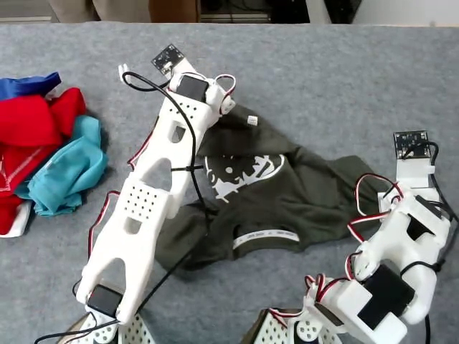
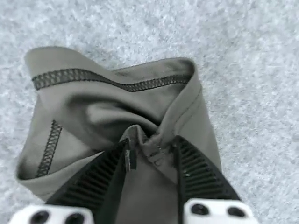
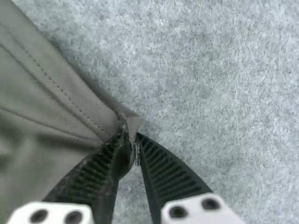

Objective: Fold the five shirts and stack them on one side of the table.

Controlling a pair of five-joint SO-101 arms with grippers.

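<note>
A dark olive shirt [image 1: 287, 193] with a white print lies crumpled in the middle of the grey table. In the high view, the left arm [image 1: 165, 165] stretches over the shirt's left part to its far edge. My left gripper [image 2: 150, 147] is closing on a bunched fold of that shirt [image 2: 107, 107] near a stitched hem. At the shirt's right end, my right gripper [image 3: 131, 140] is shut on the shirt's edge [image 3: 51, 107], low over the table. The right arm [image 1: 401, 236] stands at the near right.
A loose pile of other shirts sits at the table's left edge: red [image 1: 32, 125], teal [image 1: 68, 168] and blue [image 1: 25, 84]. Bare grey felt [image 1: 344, 79] lies behind the olive shirt and to its right.
</note>
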